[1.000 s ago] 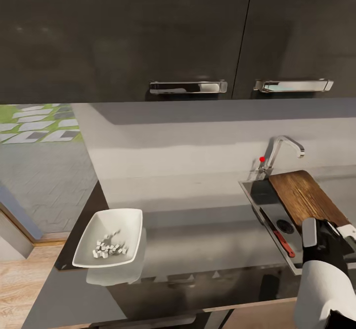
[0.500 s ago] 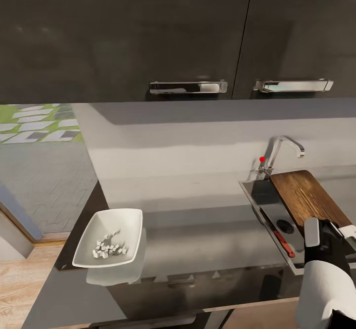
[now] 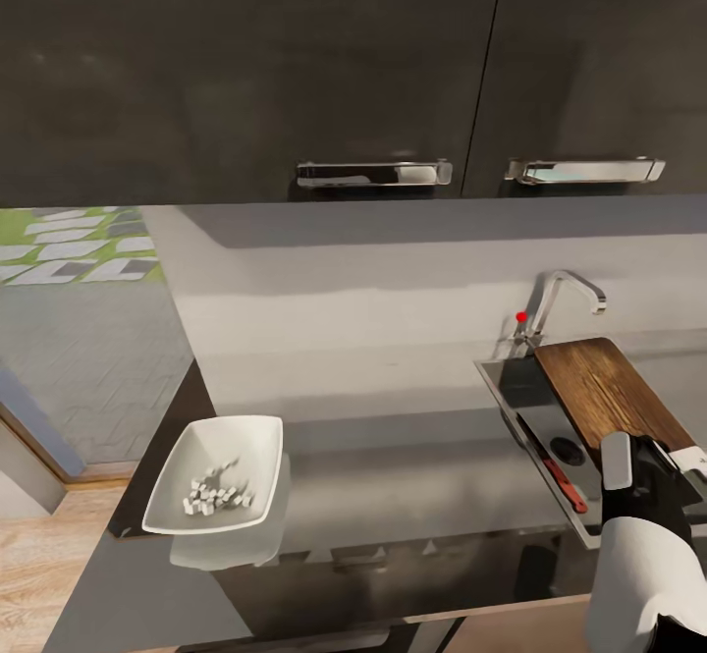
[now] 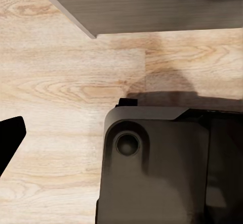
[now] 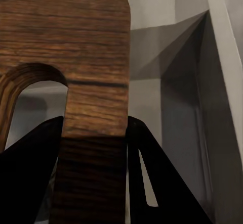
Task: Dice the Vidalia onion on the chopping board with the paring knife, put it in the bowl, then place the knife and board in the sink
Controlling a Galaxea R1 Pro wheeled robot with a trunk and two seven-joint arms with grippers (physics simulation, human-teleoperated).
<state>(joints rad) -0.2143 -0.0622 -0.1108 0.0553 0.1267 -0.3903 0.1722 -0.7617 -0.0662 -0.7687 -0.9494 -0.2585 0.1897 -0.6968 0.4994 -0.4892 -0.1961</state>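
The brown chopping board (image 3: 607, 390) leans tilted over the sink (image 3: 525, 393) at the right. My right gripper (image 3: 653, 457) is shut on the board's near end. In the right wrist view the board (image 5: 76, 52) runs between the black fingers (image 5: 152, 183) beside its slot hole, with my right gripper (image 5: 95, 124) closed on it. The paring knife (image 3: 552, 464) lies in the basin by the drain, red handle toward me. The white bowl (image 3: 250, 437) on the dark countertop (image 3: 393, 476) holds the diced onion (image 3: 216, 494). One black fingertip (image 4: 10, 139) of my left gripper hangs over the wooden floor.
A chrome tap (image 3: 562, 299) with a red knob (image 3: 520, 316) stands behind the sink. Dark wall cabinets with chrome handles (image 3: 373, 173) hang above. My own dark base (image 4: 157, 168) shows over the pale wood floor (image 4: 61, 72), with the countertop's edge above it.
The right gripper and the board have barely shifted. The bowl, the knife and the camera have not moved.
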